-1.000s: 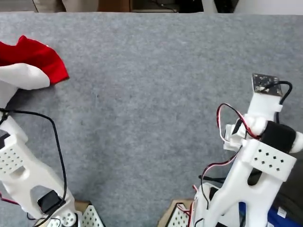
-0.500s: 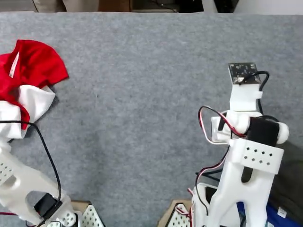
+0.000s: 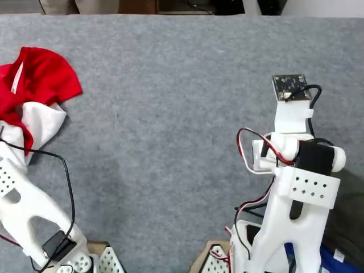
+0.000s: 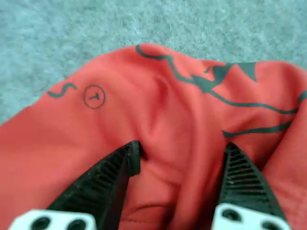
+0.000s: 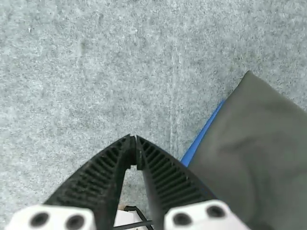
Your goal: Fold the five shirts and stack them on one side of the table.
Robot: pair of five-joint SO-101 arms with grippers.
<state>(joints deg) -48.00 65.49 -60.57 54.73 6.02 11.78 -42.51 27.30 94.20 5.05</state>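
Here, left gripper spread wide over red shirt at left edge; right gripper closed, empty, beside dark shirt; broad gray table between them.

Bright, even light falls on the grey table; soft shadows sit in the folds of the red shirt.

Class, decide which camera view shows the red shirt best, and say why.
The high view: the red shirt lies crumpled at the table's left edge, its outline clear. The left wrist view gives a close patch of it, with dark print, under the open left gripper. The right wrist view faces a dark cloth.
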